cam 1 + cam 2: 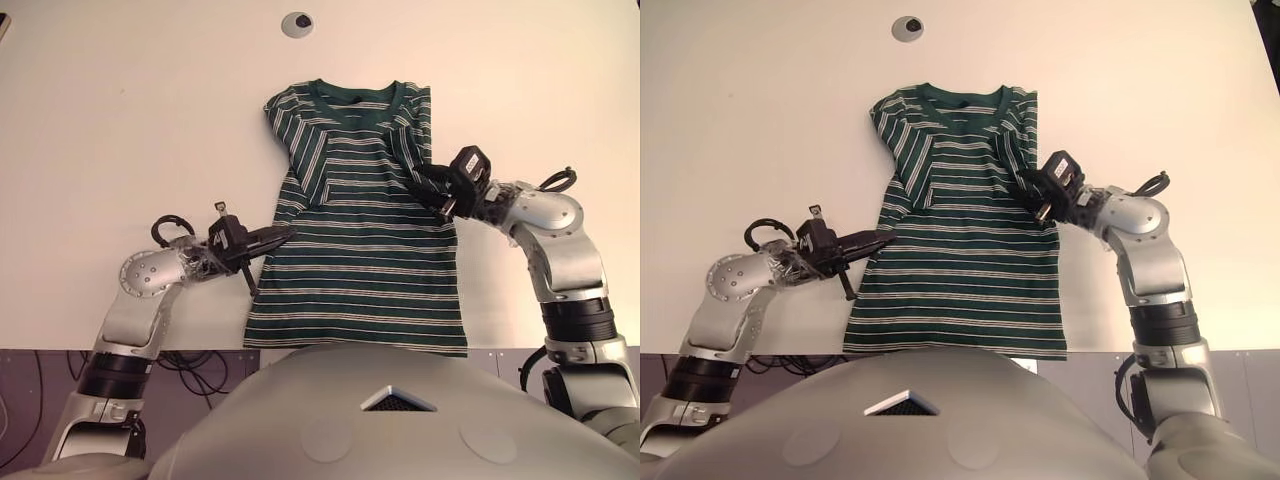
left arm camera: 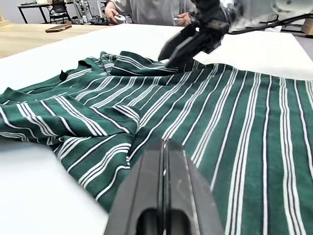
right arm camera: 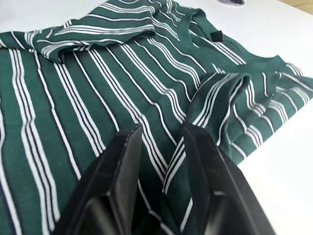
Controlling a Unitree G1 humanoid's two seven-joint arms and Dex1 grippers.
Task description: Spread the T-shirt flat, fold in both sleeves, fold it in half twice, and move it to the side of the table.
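Two of the task's steps look done from where I stand. In the left eye view the T-shirt (image 1: pixel 360 230) lies flat on the white table (image 1: pixel 120 120), collar away from the robot and hem at the near edge. Both sleeves (image 1: pixel 300 145) are turned in over the chest. The left gripper (image 1: pixel 280 236) sits at the shirt's left side edge, about halfway down. The right gripper (image 1: pixel 435 190) is on the folded-in right sleeve. I'd judge that both halvings and the move to the table's side are left to do.

The right eye view gives the same lay: body smooth, sleeves in, no half-fold made.

In the left wrist view the left gripper's fingers (image 2: pixel 146 186) are pressed together with nothing between them, the tip just at the cloth's edge. Across the shirt the right gripper is down on the fabric, jaws apart.

In the right wrist view the right gripper's fingers (image 3: pixel 128 152) stand parted over the sleeve's folded edge, cloth under the gap. They aren't pinched on it, so I'd say it has hold of nothing.

As for print, a small black tag (image 3: pixel 215 35) sits inside the collar, too small to read. I can make out no other writing.
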